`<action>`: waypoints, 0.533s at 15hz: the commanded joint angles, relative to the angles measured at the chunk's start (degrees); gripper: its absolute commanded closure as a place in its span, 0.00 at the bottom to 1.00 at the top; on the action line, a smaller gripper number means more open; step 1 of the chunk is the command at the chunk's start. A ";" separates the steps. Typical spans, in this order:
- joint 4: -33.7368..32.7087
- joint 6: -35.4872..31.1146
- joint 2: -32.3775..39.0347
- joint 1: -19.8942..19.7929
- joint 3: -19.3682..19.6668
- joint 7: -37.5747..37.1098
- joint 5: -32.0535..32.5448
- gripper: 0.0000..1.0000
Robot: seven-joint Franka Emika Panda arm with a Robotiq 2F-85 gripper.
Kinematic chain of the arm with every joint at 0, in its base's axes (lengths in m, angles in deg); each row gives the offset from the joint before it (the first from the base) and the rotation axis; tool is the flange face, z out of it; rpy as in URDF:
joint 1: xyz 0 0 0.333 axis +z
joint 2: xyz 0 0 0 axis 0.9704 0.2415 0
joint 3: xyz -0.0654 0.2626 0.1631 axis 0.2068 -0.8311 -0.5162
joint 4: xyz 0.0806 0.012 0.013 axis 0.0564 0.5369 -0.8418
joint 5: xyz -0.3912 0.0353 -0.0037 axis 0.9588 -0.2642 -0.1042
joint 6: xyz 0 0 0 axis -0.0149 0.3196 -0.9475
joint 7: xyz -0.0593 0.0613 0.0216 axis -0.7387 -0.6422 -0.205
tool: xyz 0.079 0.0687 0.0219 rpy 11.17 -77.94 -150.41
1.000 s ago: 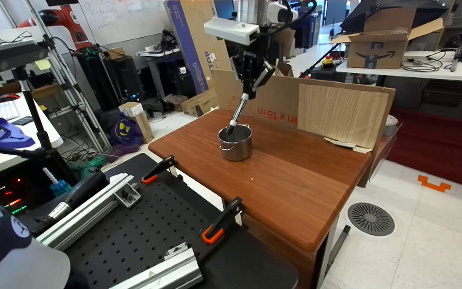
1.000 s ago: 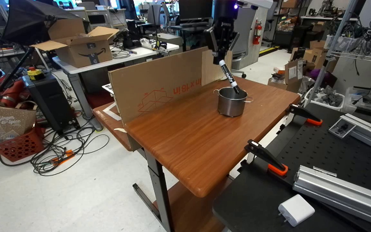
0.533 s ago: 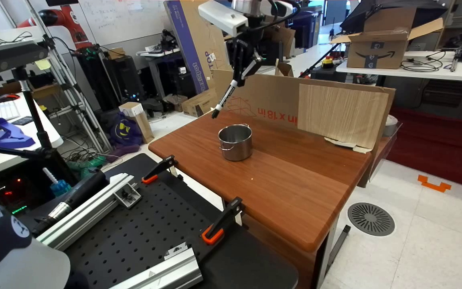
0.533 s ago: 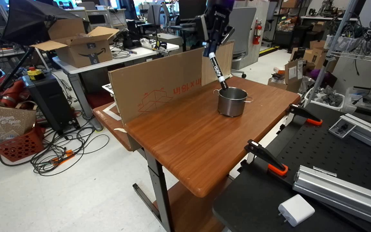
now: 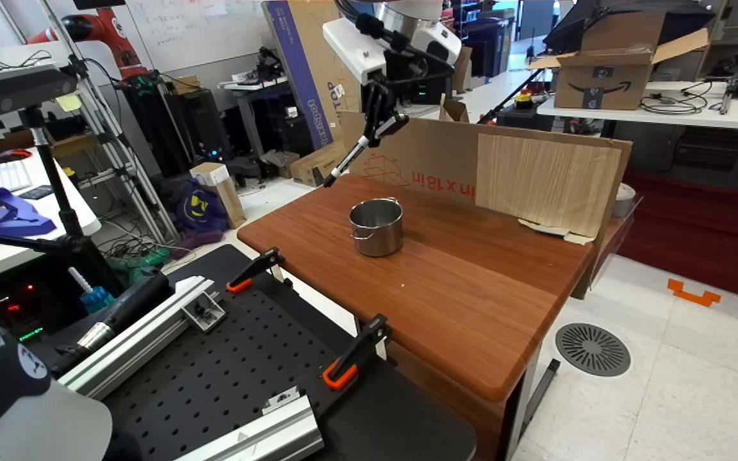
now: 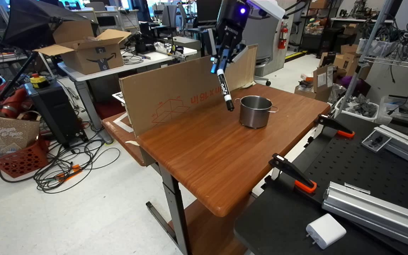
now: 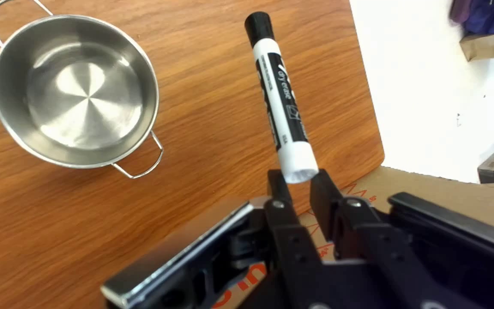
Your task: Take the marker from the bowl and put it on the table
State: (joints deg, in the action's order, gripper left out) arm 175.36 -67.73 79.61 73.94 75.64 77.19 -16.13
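The marker is a white and black dry-erase pen with a black cap, seen in both exterior views (image 5: 348, 159) (image 6: 224, 87) and in the wrist view (image 7: 282, 98). My gripper (image 5: 369, 136) (image 6: 220, 68) (image 7: 300, 177) is shut on its white rear end. The marker hangs tilted, cap end down, in the air above the table (image 5: 465, 288) (image 6: 204, 152) (image 7: 204, 128). The bowl, a steel pot with two wire handles (image 5: 378, 237) (image 6: 253, 116) (image 7: 86, 98), stands upright on the table, beside the marker. Its inside looks empty in the wrist view.
A cardboard panel (image 5: 439, 160) (image 6: 175, 95) stands along the table's far edge. A black perforated board (image 5: 228, 365) (image 6: 352, 159) with orange-tipped clamps (image 5: 356, 352) (image 6: 294, 173) adjoins the near side. The table's corner (image 7: 378, 159) shows close to the marker in the wrist view.
The marker's capped end was in the bowl one second ago. My gripper has lifted it out and carried it sideways, away from the bowl, and tilted more. The bowl has not moved.
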 commanded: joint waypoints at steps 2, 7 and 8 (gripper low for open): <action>-4.92 1.65 4.70 0.43 -0.97 -4.88 -0.60 0.95; -9.31 1.16 9.65 2.73 -0.80 -11.57 1.74 0.95; -9.95 0.98 10.46 3.22 -0.65 -12.90 2.24 0.95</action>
State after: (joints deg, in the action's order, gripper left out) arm 168.97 -67.77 87.15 76.08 74.52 68.67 -15.96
